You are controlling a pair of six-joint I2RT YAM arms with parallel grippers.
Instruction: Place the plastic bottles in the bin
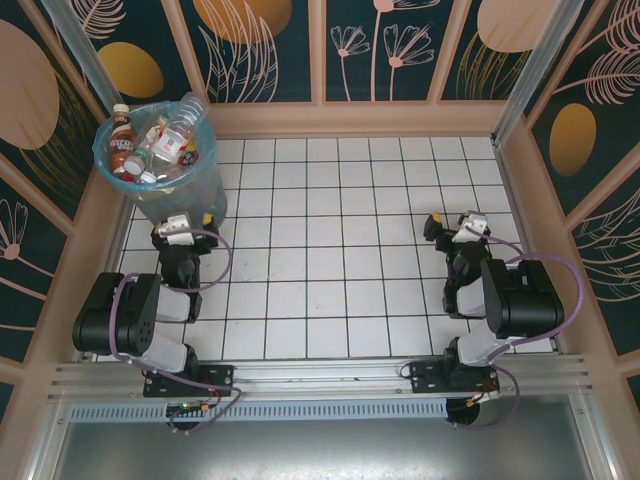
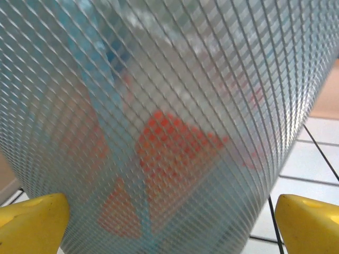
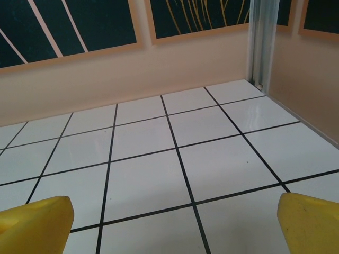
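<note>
Top external view: I see the bin [image 1: 188, 195] standing in the far left corner of the tiled surface [image 1: 340, 280], its light-blue bag [image 1: 103, 150] folded over the rim. The plastic bottles [image 1: 160, 148] are heaped inside it, and a brown-labelled one and a clear one poke above the rim. My left gripper [image 1: 188, 225] sits just on the near side of the bin, low by its base and pointed at it. My right gripper [image 1: 452, 228] is well apart from all that, over the right side of the surface.

On the left wrist view the yellow fingertips [image 2: 32, 222] stand spread wide at the bottom corners, holding nothing, with the bin's mesh wall close in front. Orange and red label patches show blurred through the mesh and bag. I can't tell whether the fingertips touch the wall.

On the right wrist view the jaws are just as wide, gripping nothing, with white tiles between them
</note>
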